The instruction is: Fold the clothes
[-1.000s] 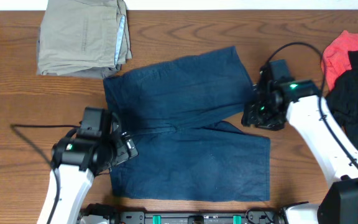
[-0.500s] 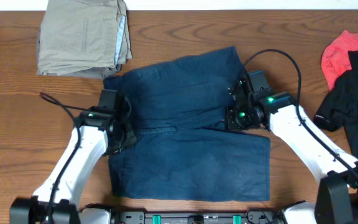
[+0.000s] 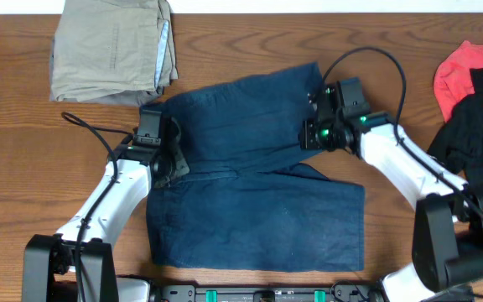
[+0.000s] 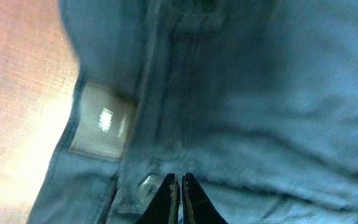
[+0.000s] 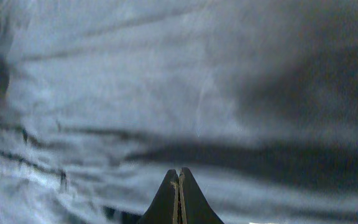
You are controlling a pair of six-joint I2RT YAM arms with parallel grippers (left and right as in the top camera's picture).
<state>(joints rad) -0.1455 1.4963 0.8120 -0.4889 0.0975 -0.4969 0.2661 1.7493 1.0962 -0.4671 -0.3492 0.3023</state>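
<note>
Dark blue shorts (image 3: pixel 258 180) lie spread flat on the wooden table, waistband to the left and legs to the right. My left gripper (image 3: pixel 168 164) hovers over the waistband, shut on nothing. In the left wrist view its tips (image 4: pixel 179 177) meet right beside a metal button (image 4: pixel 148 186), below a tan label (image 4: pixel 102 129). My right gripper (image 3: pixel 311 138) sits at the lower edge of the far leg, near the gap between the legs. Its jaws (image 5: pixel 178 172) are closed empty above the blue fabric (image 5: pixel 166 93).
Folded khaki trousers (image 3: pixel 111 50) lie at the back left. A red garment (image 3: pixel 459 71) and a black one (image 3: pixel 480 126) are piled at the right edge. Bare wood (image 3: pixel 23 151) shows left of the shorts.
Both arms moved in over the shorts, the left up to the waistband and the right leftward onto the far leg. Both grippers closed. The shorts lie as before.
</note>
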